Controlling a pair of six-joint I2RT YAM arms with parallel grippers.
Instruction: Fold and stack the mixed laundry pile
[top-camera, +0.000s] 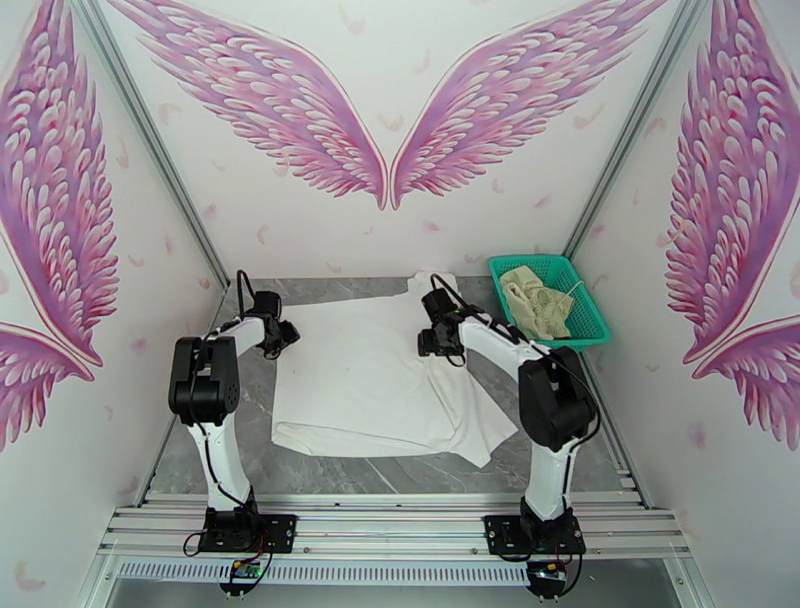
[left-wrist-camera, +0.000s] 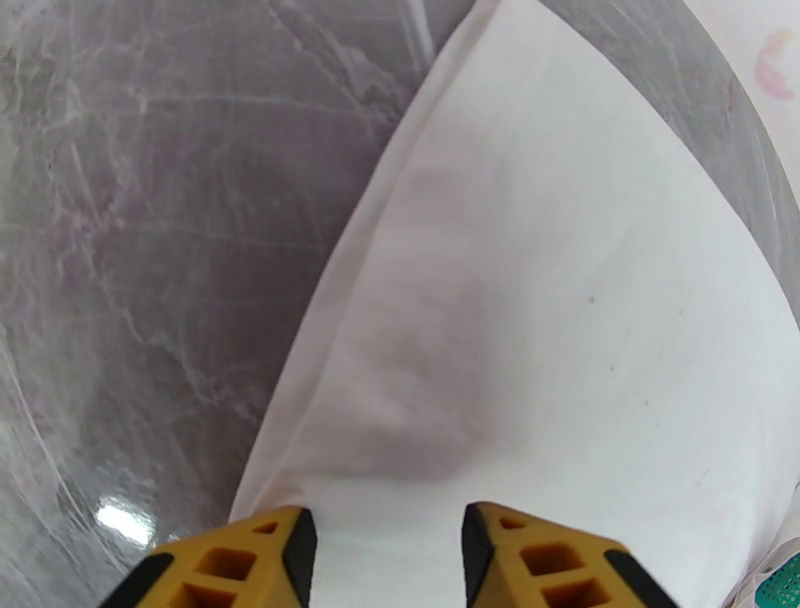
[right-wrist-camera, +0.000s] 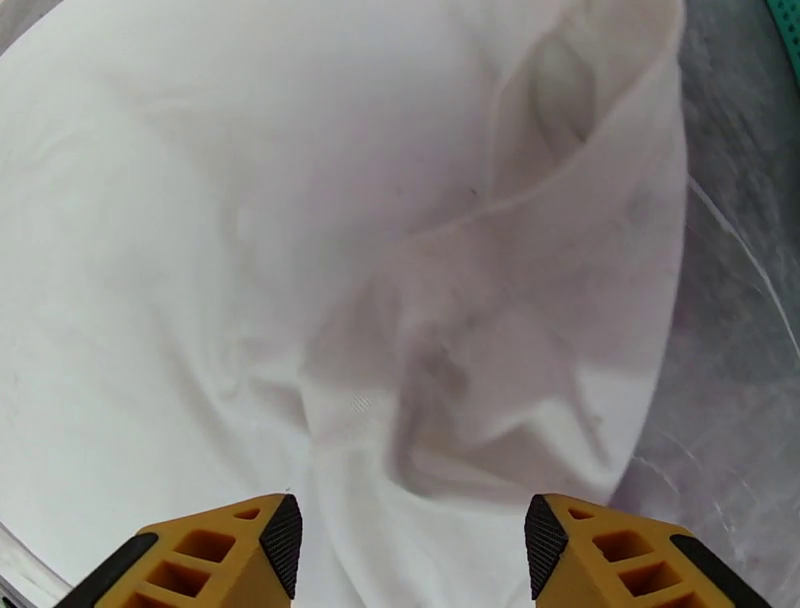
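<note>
A large white shirt (top-camera: 370, 385) lies spread on the grey marble table (top-camera: 230, 450), with its right part folded over and rumpled. My left gripper (top-camera: 281, 335) hovers at the shirt's far left edge. In the left wrist view its yellow fingers (left-wrist-camera: 270, 550) stand open over the white cloth (left-wrist-camera: 520, 330), close to its diagonal edge. My right gripper (top-camera: 441, 340) is over the shirt's far right part. It is open too, its fingers (right-wrist-camera: 250, 550) straddling a puckered fold (right-wrist-camera: 450, 400). A cream-beige garment (top-camera: 536, 300) lies crumpled in the basket.
The teal-green mesh basket (top-camera: 590, 325) sits at the table's far right corner, close to my right arm; its rim peeks into the wrist views (left-wrist-camera: 780, 588) (right-wrist-camera: 790, 15). Bare marble (left-wrist-camera: 150, 250) lies left of the shirt and along the table's near edge.
</note>
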